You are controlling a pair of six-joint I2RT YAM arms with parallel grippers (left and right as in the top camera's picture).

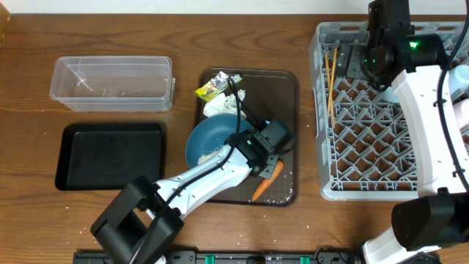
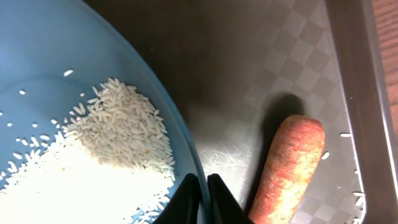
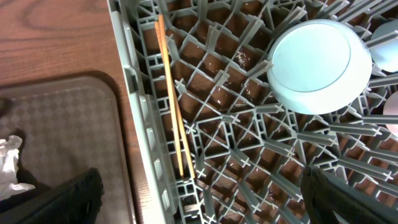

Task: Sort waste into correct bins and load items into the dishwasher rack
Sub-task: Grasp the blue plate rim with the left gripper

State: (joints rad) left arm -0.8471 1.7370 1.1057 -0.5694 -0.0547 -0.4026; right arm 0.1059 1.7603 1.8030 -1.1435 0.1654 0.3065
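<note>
Left end effector (image 2: 202,183) is clamped on the rim of the plate (image 2: 56,56) of rice (image 2: 118,137) on the tray (image 1: 284,88), right end effector (image 3: 199,199) gaping over the rack (image 3: 249,143); next, probably, lift it level and tip the rice into the tub (image 1: 111,79).

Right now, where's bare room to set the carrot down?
Bare-looking: black tray, clear tub, and the wood strip between them and the brown tray. Crowded: brown tray, with plate, tissue, wrapper, carrot, left gripper.
</note>
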